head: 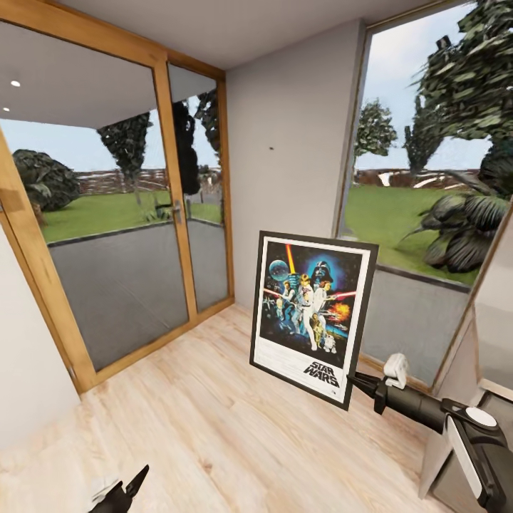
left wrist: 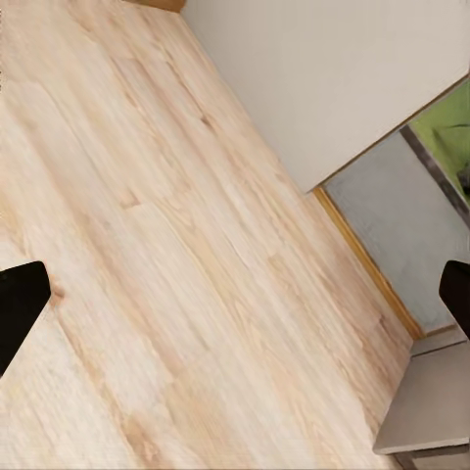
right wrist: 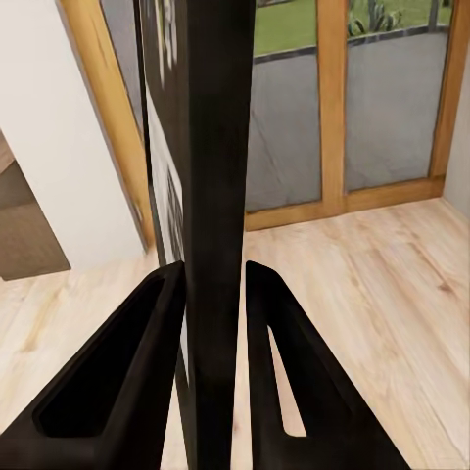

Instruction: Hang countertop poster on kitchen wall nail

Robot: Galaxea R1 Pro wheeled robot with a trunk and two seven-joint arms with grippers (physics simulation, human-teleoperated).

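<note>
Head camera faces the wall; both wrist cameras share its wooden floor.

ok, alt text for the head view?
The right hand grips the black-framed Star Wars poster by its lower corner, upright above the pale wood floor. A tiny dark nail dots the light grey wall panel behind, between wood-framed windows.

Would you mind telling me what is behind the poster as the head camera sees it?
Behind the poster, held by the right gripper, are the grey wall panel, wooden floor and window's lower corner. The wall's base is covered; the nail shows above.
</note>
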